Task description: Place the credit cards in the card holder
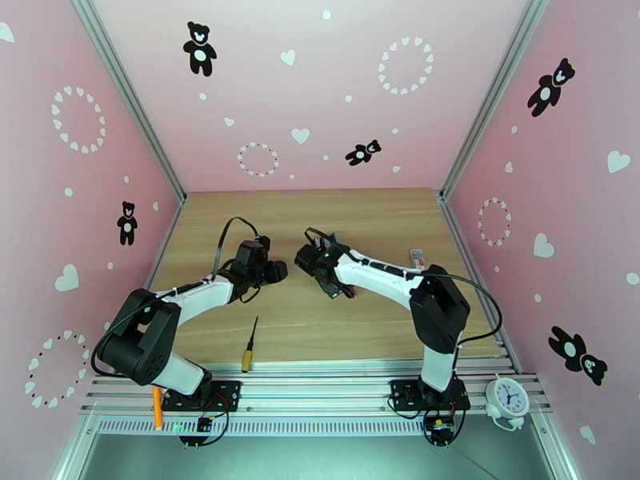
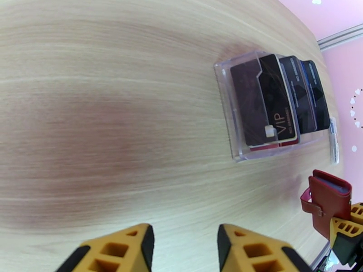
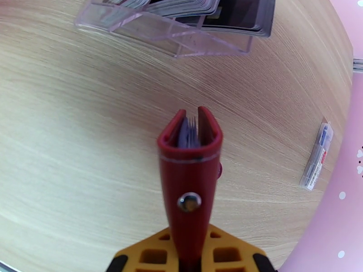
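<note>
Bare table ahead of left gripper, jaws apart: free passage. Clear rack w/ credit cards blocks its right; card holder in right gripper nearby. Screwdriver by front edge.

Credit cards stand in the clear rack. Card holder, pinched in the right gripper, sits beside it. Packet lies to the right, screwdriver near edge, left.

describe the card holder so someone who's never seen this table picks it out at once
Over the wooden table, follow the right arm to its jaws: they pinch the card holder, near a clear plastic rack of dark cards. Unlike those flat cards, it is a dark red folded wallet with a metal snap stud.
</note>
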### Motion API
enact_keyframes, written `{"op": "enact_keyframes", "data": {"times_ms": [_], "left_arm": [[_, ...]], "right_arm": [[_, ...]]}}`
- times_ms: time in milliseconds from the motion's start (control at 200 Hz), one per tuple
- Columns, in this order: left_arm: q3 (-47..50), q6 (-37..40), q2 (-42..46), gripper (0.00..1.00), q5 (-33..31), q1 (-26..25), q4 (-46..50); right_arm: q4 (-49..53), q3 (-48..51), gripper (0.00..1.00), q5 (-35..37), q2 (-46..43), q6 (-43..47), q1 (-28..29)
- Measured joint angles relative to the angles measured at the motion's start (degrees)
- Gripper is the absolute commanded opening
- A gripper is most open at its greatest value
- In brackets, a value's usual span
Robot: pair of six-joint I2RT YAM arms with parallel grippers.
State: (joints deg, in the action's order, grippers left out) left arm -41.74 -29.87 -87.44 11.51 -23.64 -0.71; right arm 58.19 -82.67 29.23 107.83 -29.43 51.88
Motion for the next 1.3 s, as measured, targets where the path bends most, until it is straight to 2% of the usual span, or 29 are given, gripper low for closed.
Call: {"op": "enact_keyframes", "data": {"times_ms": [360,741,991,1301], "left_arm": [[0.07,-0.2,0.13,0.44,0.0,0.31,0.02],[0.2,-0.39,0.61,0.44,-0.44,0.68,0.07],[0.28,-0.39,0.79,0.44,-0.44,0.74,0.09],[0.28,-0.37,0.79,0.44,-0.44,0.74,0.09]], "right_arm": [[-0.31,-2.56,0.0,1.03,5.22,-1.53,3.61],[-1.36,-3.45,0.0,-2.03,8.28,-2.99,5.05],[-2.29,-3.72,0.08,-4.31,8.31,-3.58,5.05],[-4.09,-5.64,0.13,-7.91,9.29,-4.2,5.33]]}}
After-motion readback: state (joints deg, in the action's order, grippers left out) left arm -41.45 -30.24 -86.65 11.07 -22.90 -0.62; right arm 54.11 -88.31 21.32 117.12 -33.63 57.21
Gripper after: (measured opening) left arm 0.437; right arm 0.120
